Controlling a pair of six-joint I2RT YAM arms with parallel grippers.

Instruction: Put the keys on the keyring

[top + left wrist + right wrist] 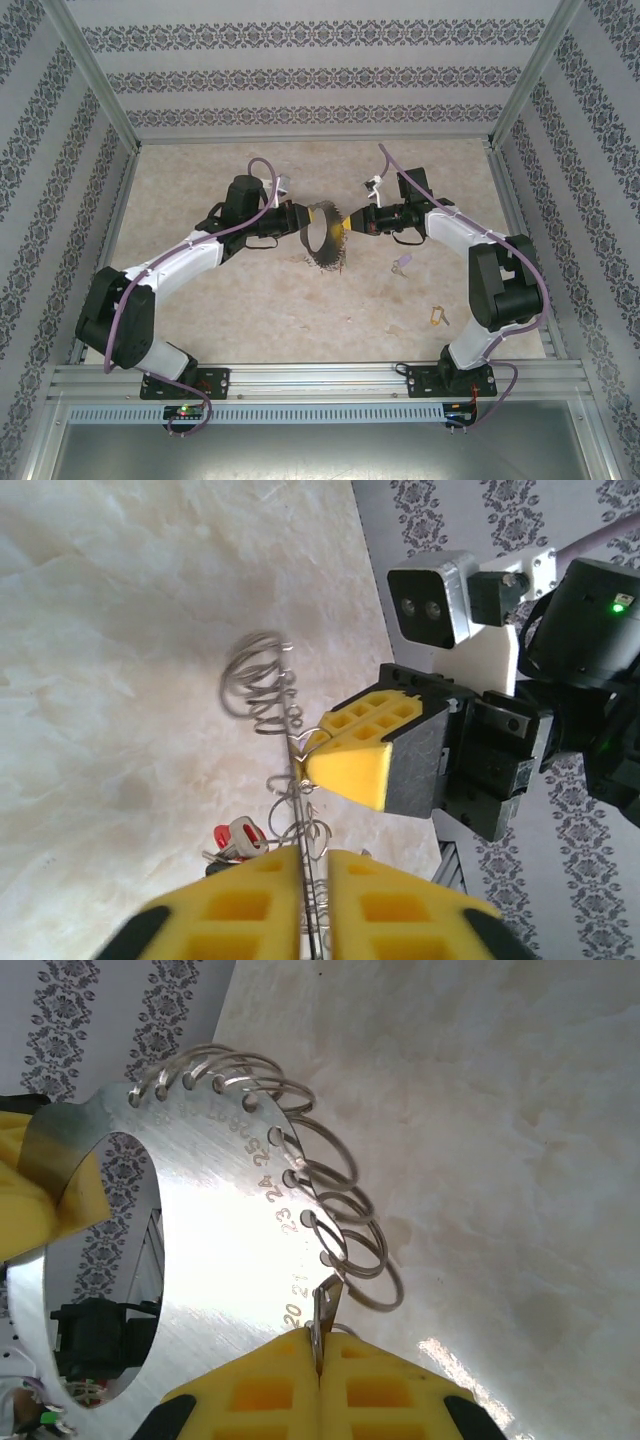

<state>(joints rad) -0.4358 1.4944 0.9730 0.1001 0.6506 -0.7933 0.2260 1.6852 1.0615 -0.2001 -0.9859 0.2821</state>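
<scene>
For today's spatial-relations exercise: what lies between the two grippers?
The keyring, a metal disc fringed with wire loops, fills the gap between the left gripper and the right gripper, each shut on its rim. The top external view shows this.

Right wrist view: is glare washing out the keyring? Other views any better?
Right wrist: glare blows out the middle of the keyring, but the rim numbers read fine. Left wrist: keyring edge-on and sharp, left gripper near the lens looks soft. Top external: even light, keyring small, rim detail unresolved.
</scene>
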